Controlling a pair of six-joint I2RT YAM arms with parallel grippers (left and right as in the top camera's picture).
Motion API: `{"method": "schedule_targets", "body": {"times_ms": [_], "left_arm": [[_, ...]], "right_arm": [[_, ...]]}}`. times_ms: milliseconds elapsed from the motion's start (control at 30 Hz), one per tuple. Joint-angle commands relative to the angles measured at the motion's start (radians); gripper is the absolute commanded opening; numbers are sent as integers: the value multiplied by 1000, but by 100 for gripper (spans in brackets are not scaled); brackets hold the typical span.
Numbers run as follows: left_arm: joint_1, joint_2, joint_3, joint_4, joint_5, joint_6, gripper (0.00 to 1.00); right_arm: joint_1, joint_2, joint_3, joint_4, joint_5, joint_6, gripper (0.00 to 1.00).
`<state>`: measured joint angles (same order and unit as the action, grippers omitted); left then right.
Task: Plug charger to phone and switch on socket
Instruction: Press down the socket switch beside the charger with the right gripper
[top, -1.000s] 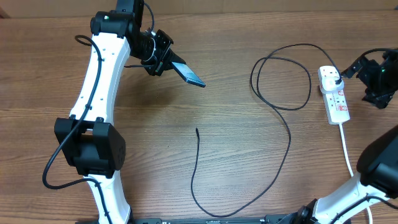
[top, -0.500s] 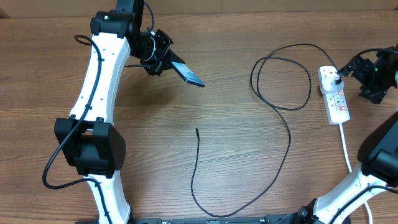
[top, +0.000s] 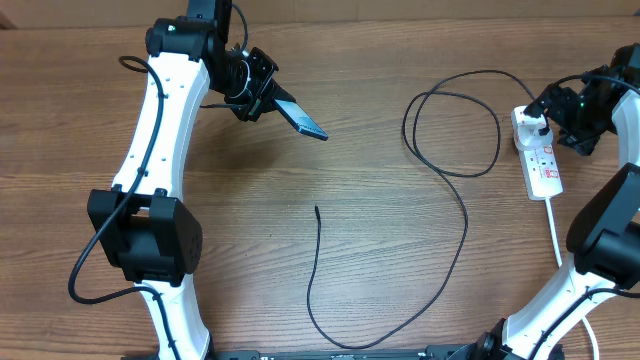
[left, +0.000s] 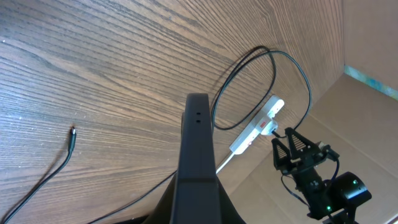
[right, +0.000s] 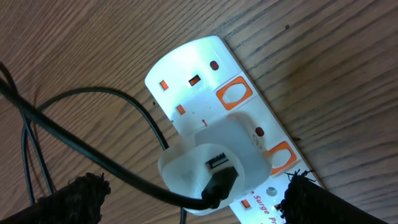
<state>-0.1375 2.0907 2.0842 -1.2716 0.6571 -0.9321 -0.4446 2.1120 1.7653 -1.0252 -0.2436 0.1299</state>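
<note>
My left gripper (top: 272, 99) is shut on the phone (top: 304, 120) and holds it tilted above the table at the back left. In the left wrist view the phone (left: 198, 137) stands edge-on between the fingers. The charger, a thin black cable (top: 463, 215), loops across the table. Its small connector (top: 317, 209) lies free mid-table and also shows in the left wrist view (left: 73, 132). Its black plug (right: 217, 180) sits in a white adapter (right: 199, 158) on the socket (top: 540, 160). My right gripper (right: 189, 199) is open, its fingers either side of the adapter, just above the socket (right: 193, 62).
The socket's white cord (top: 556, 235) runs toward the front right. Orange-red switches (right: 233, 96) lie along the strip. A cardboard wall (left: 367, 56) stands behind the table. My left arm (top: 150, 150) spans the left side.
My right gripper has moved left, from beside the socket's far end to over its adapter. The left gripper and phone have barely moved.
</note>
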Motion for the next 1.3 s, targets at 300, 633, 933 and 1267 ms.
{"method": "schedule_targets", "body": {"times_ms": [300, 633, 933, 1267], "left_arm": [[-22, -18, 15, 8, -10, -3, 4], [-31, -18, 15, 24, -11, -11, 4], [-32, -18, 15, 27, -10, -11, 4], [-34, -18, 15, 27, -10, -14, 4]], "right_arm": [[0, 60, 21, 21, 7, -1, 90], [2, 111, 21, 16, -10, -1, 90], [20, 127, 19, 3, -35, -5, 90], [20, 127, 19, -17, -64, -5, 90]]}}
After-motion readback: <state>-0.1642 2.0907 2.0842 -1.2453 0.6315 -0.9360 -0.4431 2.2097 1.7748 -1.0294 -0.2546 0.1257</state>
